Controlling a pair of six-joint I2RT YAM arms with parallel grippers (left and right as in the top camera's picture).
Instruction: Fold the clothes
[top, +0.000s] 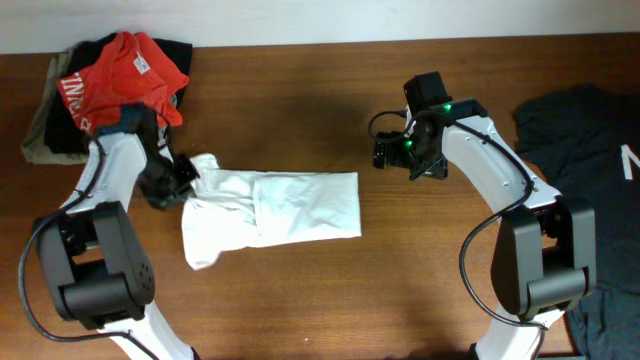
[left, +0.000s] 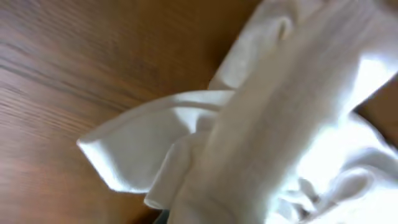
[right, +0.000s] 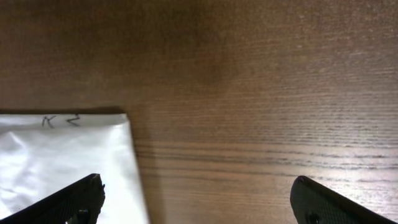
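Left wrist view is full of bunched white cloth. My left gripper (top: 180, 176) is clenched on the white T-shirt (top: 285, 205), at its crumpled end. My right gripper (right: 199, 208) hangs released just off the squared end. I'd lift low and carry that end straight along the band, keeping the edges aligned. The shirt lies on the table (top: 300, 300) between the arms, its long axis running left to right.

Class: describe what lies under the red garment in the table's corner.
A black garment and an olive garment show beneath the red garment; whatever lies under its middle is covered.
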